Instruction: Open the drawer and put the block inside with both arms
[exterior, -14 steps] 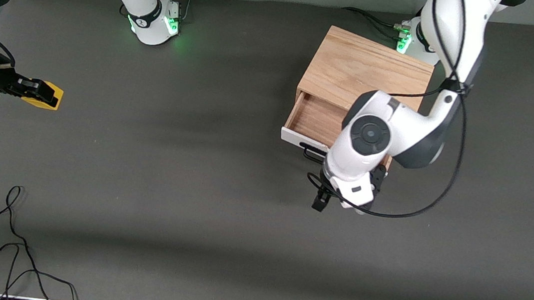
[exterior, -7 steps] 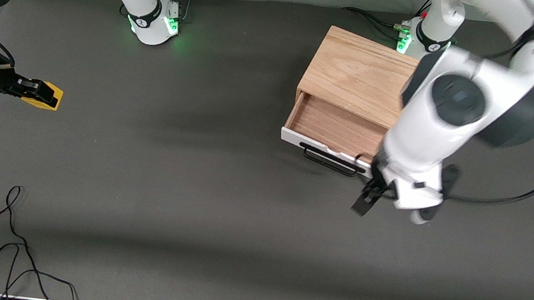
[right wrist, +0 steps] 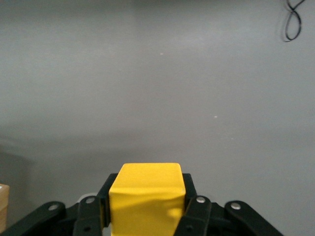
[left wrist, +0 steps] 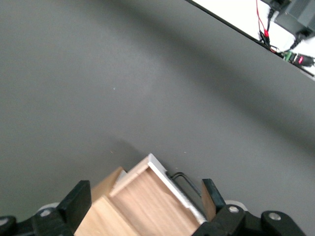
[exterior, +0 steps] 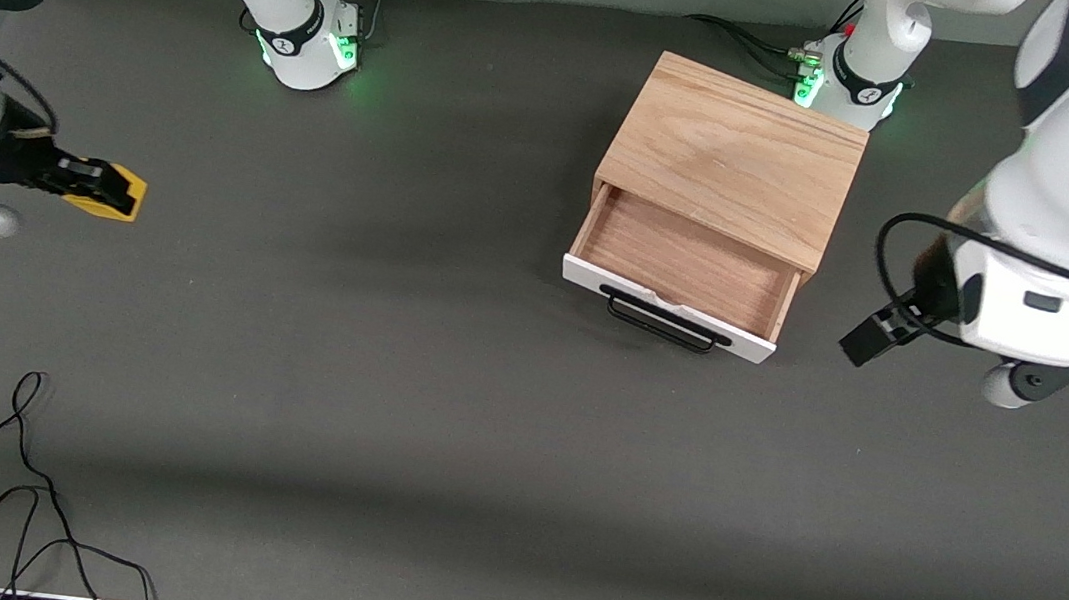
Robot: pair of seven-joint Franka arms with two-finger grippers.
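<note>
I read the opening half as done: the drawer (exterior: 690, 262) stands pulled out of its wooden cabinet (exterior: 737, 157), its light wood interior bare and its black handle (exterior: 663, 321) free. My left tool (exterior: 878, 334) hangs over the worktop (exterior: 443, 400) beside the drawer toward the left arm's end, fingers spread wide and holding nothing. My right tool (exterior: 100, 183) is clamped on the block (right wrist: 146, 196), up over the right arm's end, well apart from the drawer. What remains, I judge, is carrying the block across and releasing it inside.
</note>
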